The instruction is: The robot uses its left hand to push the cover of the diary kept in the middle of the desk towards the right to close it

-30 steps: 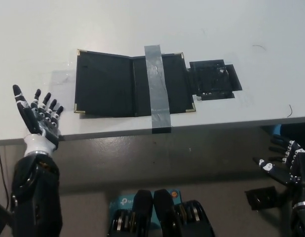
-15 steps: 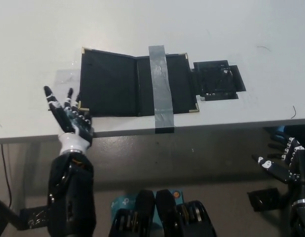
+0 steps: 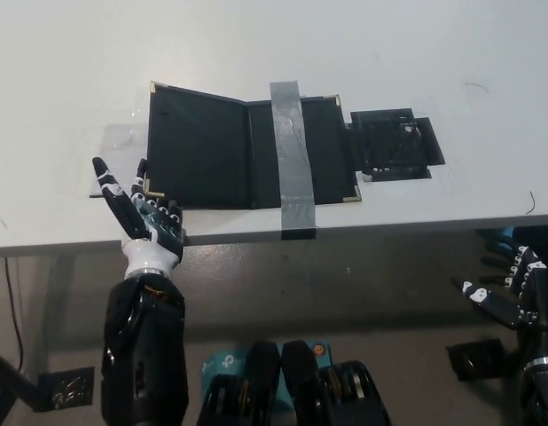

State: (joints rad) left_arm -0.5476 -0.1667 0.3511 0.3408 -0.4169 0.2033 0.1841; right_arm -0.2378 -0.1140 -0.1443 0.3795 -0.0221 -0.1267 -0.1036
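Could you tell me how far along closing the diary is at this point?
Nothing is closed yet: the diary lies open flat, taped to the desk. The open left hand is beside its left cover's near corner. The right hand rests below the desk. The push remains.

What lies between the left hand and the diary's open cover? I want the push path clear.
Nothing: in the head view the open left hand sits right at the diary cover's near-left corner.

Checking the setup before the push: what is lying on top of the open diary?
A grey tape strip crosses the right half of the diary, running onto the desk edge. The left cover is bare. What the tape covers is hidden.
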